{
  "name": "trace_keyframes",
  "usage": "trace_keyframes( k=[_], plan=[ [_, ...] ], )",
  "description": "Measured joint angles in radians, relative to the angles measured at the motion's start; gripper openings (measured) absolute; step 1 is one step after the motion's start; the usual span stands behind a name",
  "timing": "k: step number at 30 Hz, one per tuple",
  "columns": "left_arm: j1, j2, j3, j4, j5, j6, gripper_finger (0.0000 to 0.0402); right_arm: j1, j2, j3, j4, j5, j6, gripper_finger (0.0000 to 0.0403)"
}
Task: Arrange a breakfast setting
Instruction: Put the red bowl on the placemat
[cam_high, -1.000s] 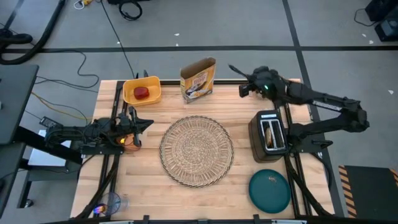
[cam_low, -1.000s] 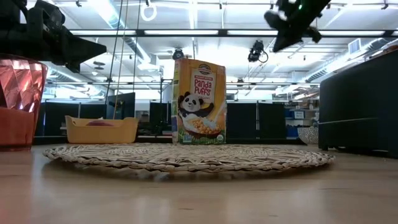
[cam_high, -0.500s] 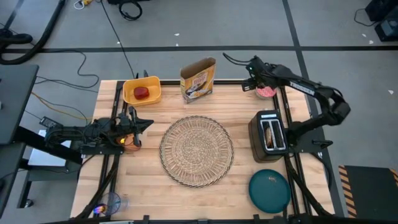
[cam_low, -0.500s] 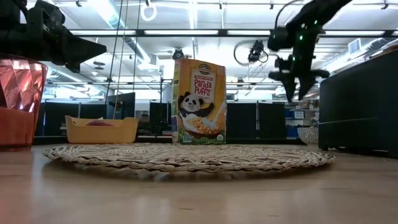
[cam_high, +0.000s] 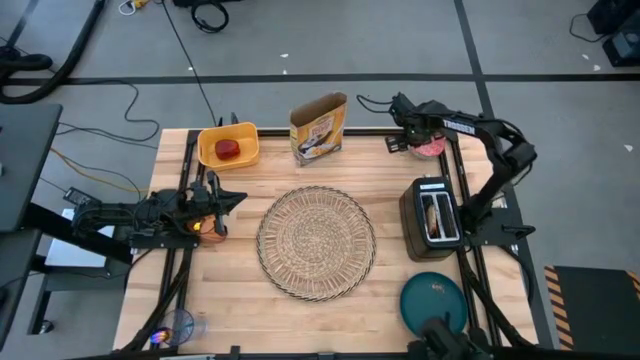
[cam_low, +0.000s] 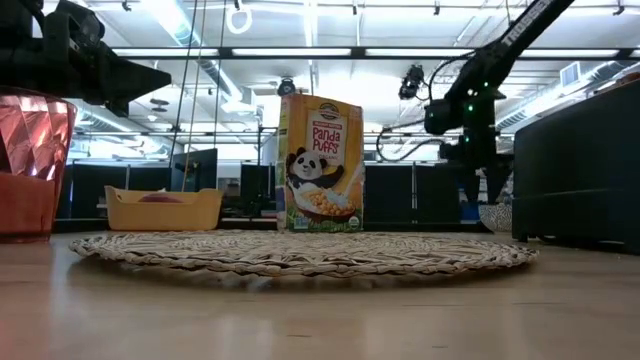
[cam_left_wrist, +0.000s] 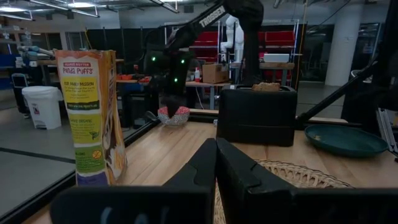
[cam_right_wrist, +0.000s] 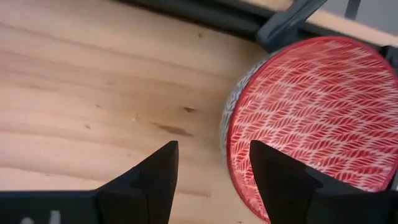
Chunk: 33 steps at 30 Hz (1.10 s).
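Observation:
The woven placemat (cam_high: 316, 242) lies at the table's middle. A small red patterned bowl (cam_high: 431, 147) stands at the far right corner; its inside (cam_right_wrist: 311, 118) looks empty. My right gripper (cam_high: 409, 140) is open and points down at the bowl's left rim (cam_right_wrist: 229, 134). One finger is outside the rim and one over the inside (cam_right_wrist: 211, 171). The teal plate (cam_high: 434, 305) lies near right, without toast. The red apple (cam_high: 229, 149) lies in the yellow bin. My left gripper (cam_high: 236, 198) is shut and empty at the left, beside the orange cup (cam_low: 30, 165). I cannot make out the blue spoon.
A black toaster (cam_high: 433, 217) holding toast stands between the bowl and the plate. A cereal box (cam_high: 318, 128) stands at the far middle, left of my right gripper. The yellow bin (cam_high: 228, 143) is at the far left. The table frame's rail (cam_right_wrist: 292, 18) runs just behind the bowl.
My right gripper has come down from high above the far right corner and toward the red bowl. It has tipped to point down and now straddles the bowl's rim.

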Motion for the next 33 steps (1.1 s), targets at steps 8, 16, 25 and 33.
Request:
trace_keyframes(
  k=[8,16,25,33],
  plan=[
    [0.0,0.0,0.0,0.0,0.0,0.0,0.0016,-0.017,0.08,0.0,0.032,-0.001,-0.014,0.0174],
    [0.0,0.0,0.0,0.0,0.0,0.0,0.0016,-0.023,0.079,0.0,0.063,0.006,0.008,0.0079],
    [0.0,0.0,0.0,0.0,0.0,0.0,0.0016,0.003,0.054,-0.002,0.046,-0.016,0.017,0.0023],
    [0.0,0.0,0.0,0.0,0.0,0.0,0.0016,0.143,-0.117,-0.002,0.011,0.087,-0.01,0.0024]
  ],
)
